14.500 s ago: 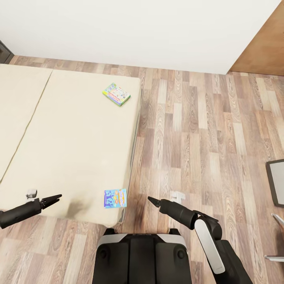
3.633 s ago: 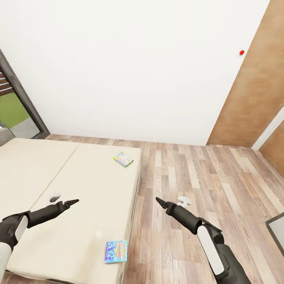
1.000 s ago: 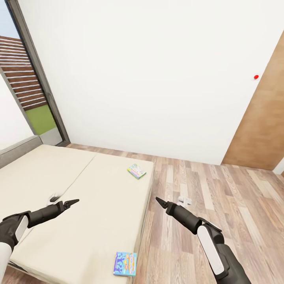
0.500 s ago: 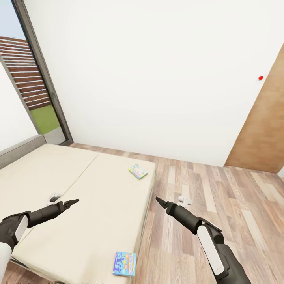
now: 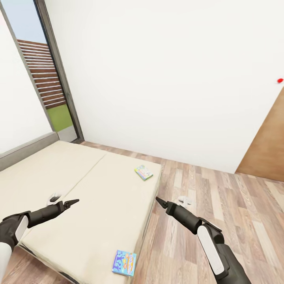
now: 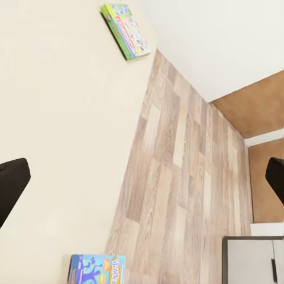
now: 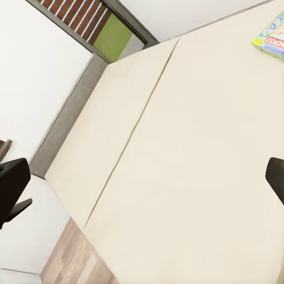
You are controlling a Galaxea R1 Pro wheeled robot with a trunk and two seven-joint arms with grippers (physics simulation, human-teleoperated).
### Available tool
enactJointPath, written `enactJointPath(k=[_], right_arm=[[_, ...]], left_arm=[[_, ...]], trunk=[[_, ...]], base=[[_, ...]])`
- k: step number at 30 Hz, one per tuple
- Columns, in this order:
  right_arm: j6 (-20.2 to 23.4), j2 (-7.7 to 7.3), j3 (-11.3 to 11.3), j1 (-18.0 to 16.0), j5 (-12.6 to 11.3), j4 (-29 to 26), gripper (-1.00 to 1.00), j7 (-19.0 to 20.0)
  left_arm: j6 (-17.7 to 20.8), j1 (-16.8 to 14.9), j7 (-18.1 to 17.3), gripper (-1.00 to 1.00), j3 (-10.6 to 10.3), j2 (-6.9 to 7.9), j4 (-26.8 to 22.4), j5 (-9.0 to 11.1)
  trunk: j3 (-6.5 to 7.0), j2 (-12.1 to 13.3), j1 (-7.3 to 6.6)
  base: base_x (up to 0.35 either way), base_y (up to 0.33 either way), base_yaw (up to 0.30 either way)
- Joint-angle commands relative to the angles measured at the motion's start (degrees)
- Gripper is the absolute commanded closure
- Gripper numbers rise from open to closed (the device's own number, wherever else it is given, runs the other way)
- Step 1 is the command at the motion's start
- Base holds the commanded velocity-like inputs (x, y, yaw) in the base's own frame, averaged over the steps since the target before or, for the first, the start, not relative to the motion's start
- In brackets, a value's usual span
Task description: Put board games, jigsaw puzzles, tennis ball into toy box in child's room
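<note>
Both arms are hovering empty, the left gripper (image 5: 75,201) and right gripper (image 5: 157,200) open. The blue board game (image 5: 124,262) is lying at the bed's (image 5: 98,197) near corner, the pastel one (image 5: 143,172) farther along the same edge; next comes turning further left.

- The left arm (image 5: 23,221) reaches forward and a little inward above the bed (image 5: 79,189), its dark forearm nearly level, with a white cover near the elbow.
- The left gripper (image 5: 73,202) hangs over the mattress, well short of its far edge; its fingers are spread wide apart and hold nothing.
- The right arm (image 5: 205,240) bends at a white-covered elbow and angles up and inward, just off the side of the bed.
- The right gripper (image 5: 158,201) points toward the side edge of the bed, its fingers spread wide apart, empty.
- In both wrist views, dark fingertips (image 6: 12,186) sit far apart at opposite sides.
</note>
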Motion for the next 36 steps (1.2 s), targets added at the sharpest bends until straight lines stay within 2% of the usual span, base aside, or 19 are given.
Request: enactJointPath(k=[1,10,18,28,36], right_arm=[[0.4,0.02,-0.1,0.0,-0.4,-0.1,-1.00,0.0],[0.4,0.02,0.0,0.0,-0.4,-0.1,-1.00,0.0],[0.4,0.02,0.0,0.0,-0.4,-0.1,-1.00,0.0],[0.4,0.02,0.0,0.0,-0.4,-0.1,-1.00,0.0],[0.4,0.02,-0.1,0.0,-0.4,0.0,-1.00,0.0]], left_arm=[[0.6,-0.1,-0.2,-1.00,0.2,-0.02,0.0,0.1],[0.6,-0.1,-0.1,-1.00,0.2,-0.04,0.0,0.1],[0.6,-0.1,-0.2,-1.00,0.2,0.00,0.0,0.1],[0.6,-0.1,-0.1,-1.00,0.2,-0.02,0.0,0.1],[0.6,-0.1,0.0,-1.00,0.2,-0.04,0.0,0.1]], trunk=[[-0.11,-0.1,0.04],[-0.03,-0.1,0.04],[0.30,-0.1,0.04],[0.80,-0.1,0.04],[0.92,-0.1,0.04]], base=[[0.000,-0.030,0.072],[0.000,-0.097,0.046],[0.000,-0.164,0.172],[0.000,-0.030,0.210],[0.000,-0.003,0.070]])
